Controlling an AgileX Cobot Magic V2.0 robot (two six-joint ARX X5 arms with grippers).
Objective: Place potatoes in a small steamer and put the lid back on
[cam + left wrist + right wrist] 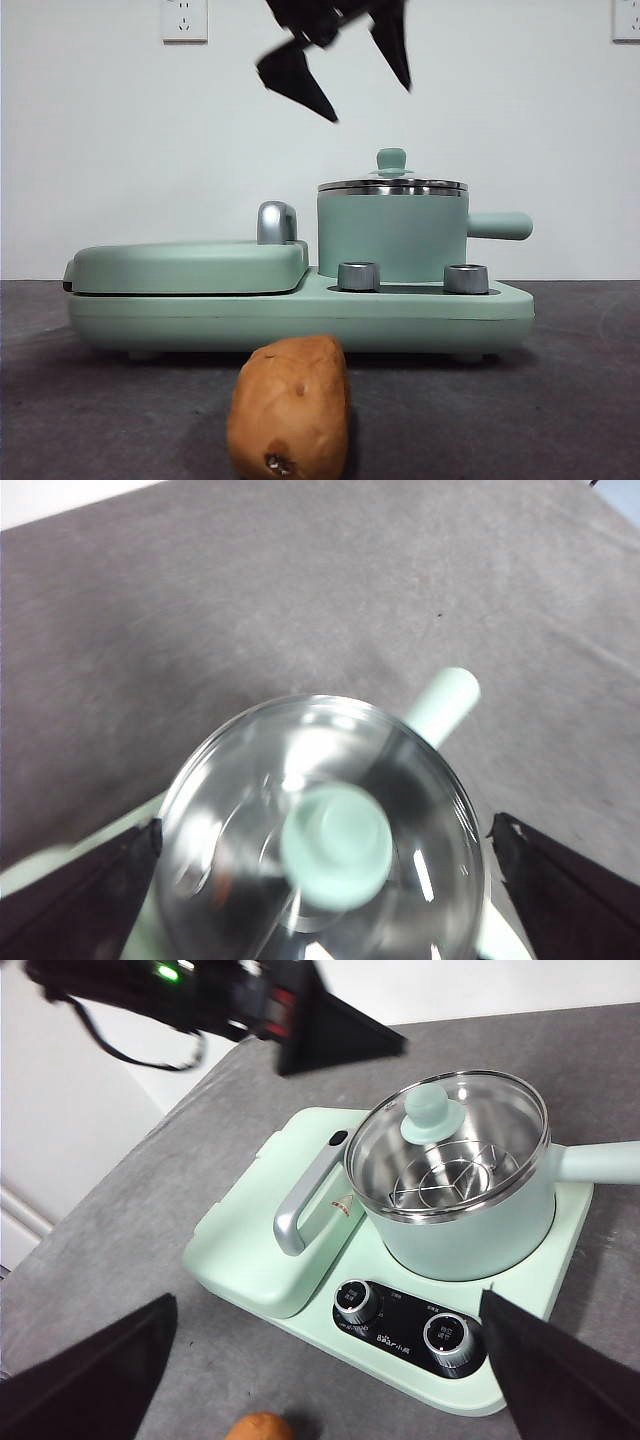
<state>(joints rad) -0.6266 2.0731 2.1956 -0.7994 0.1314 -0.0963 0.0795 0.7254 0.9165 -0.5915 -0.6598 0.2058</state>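
Front view shows the mint-green cooker base (300, 312) well back on the dark worktop (100, 400), with the small steamer (392, 236) on it, glass lid (392, 185) seated. That lid is stiff, smooth and breakable; its small knob (335, 846) is probably the only sound hold. The potato (290, 408) lies at the front edge, firm and rough-skinned, easy to pinch across its middle. Left tool (325, 880) hangs above the knob, spread wide, empty. Right tool (330, 1360) waits higher, released, holding nothing.
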